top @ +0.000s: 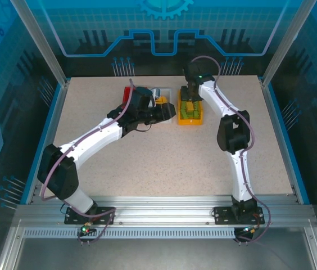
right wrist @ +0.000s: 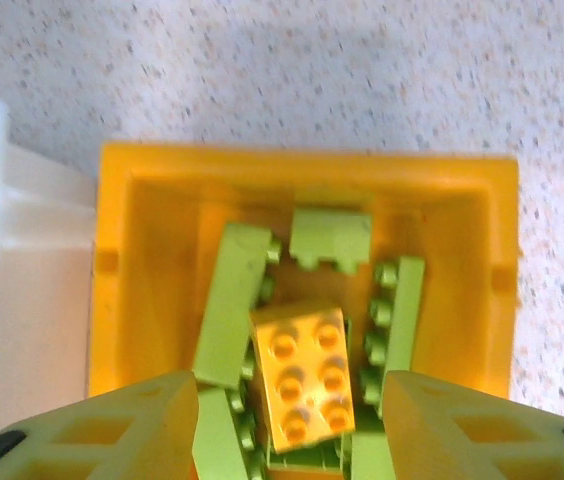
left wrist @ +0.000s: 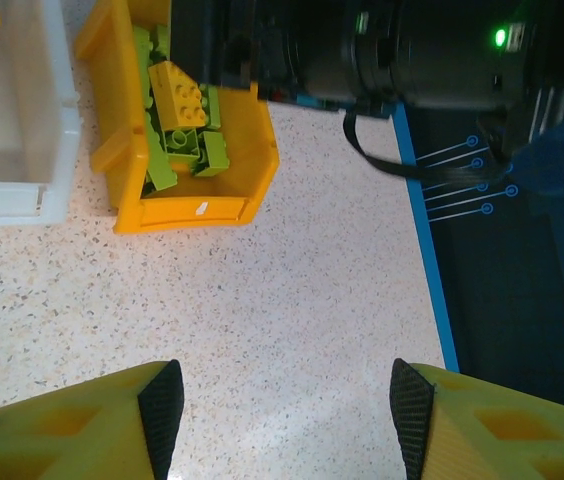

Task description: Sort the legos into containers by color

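Right gripper is hovering part open and empty over the yellow-orange brick lying on lime legos in the yellow bin, probably needing centring before descending straight.
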